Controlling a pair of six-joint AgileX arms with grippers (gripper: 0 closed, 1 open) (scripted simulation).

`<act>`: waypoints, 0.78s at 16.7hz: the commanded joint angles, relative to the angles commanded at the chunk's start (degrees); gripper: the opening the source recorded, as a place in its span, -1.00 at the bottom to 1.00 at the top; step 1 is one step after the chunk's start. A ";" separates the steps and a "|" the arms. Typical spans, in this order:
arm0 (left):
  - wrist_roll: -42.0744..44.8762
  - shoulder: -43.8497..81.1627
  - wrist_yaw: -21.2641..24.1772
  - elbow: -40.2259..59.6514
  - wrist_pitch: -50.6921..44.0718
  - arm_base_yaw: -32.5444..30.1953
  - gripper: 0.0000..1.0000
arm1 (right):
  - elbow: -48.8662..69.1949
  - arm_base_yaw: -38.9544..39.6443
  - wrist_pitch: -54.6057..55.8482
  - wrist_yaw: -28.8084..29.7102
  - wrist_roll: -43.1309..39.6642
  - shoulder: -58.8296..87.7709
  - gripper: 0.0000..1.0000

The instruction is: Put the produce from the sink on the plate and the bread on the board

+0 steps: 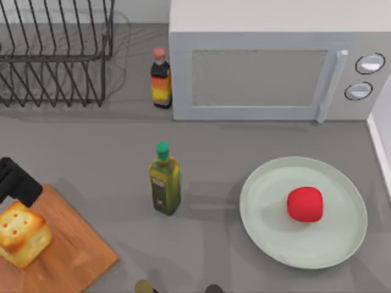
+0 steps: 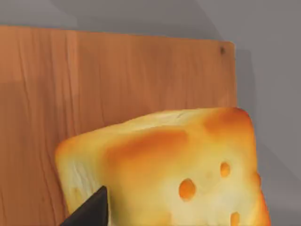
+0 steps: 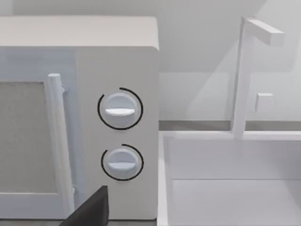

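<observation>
Your left gripper (image 1: 15, 183) sits at the far left, just beside the bread (image 1: 21, 235) on the board (image 1: 76, 247); you cannot tell if it is open. The tomato (image 1: 305, 204) lies on the plate (image 1: 263, 210) at the right.

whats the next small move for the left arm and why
Probably lift the left pincer straight up and away. The bread already sits on the board and the tomato on the plate, so both placements look done. Whether the pincer has let go I cannot tell.
</observation>
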 joint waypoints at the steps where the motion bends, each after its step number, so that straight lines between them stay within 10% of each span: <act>1: 5.18 -5.34 -0.11 -2.33 2.72 0.10 1.00 | 0.00 0.00 0.00 0.00 0.00 0.00 1.00; 13: 51.31 -44.79 -2.40 -22.23 28.60 3.88 1.00 | 0.00 0.00 0.00 0.00 0.00 0.00 1.00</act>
